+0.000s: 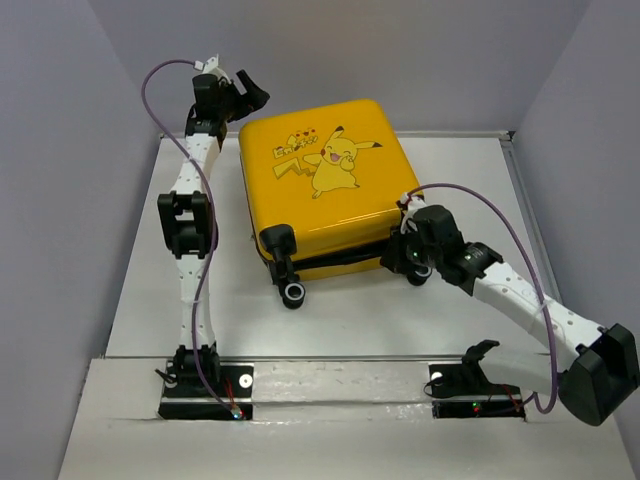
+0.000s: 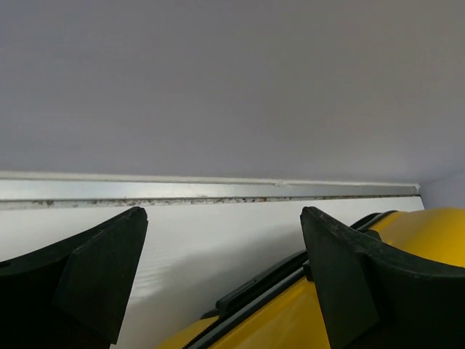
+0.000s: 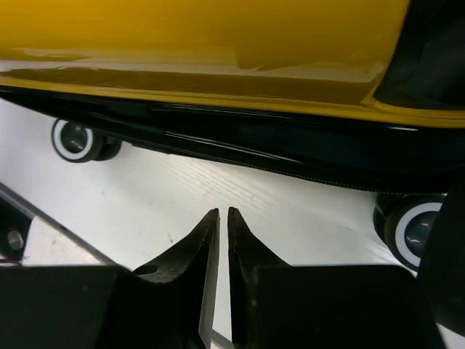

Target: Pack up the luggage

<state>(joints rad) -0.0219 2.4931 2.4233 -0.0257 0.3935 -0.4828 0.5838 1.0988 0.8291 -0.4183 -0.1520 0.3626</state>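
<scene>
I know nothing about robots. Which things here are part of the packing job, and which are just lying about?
Part of the job: suitcase; left end effector, open; right end effector, shut.
Just there: table; metal rail at its far edge.

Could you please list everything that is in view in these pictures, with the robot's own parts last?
luggage: one, yellow with a Pikachu print, lying flat mid-table.
wheels: two clearly seen, black and white, at the luggage's near edge.
table: one, white, under everything.
walls: three, pale grey, around the table.
cables: two, purple, one looped along each arm.
left arm: one, white and black, left of the luggage; jaws wide open by its far left corner.
right arm: one, white and black, right of the luggage; jaws shut on nothing, facing its near edge.
</scene>
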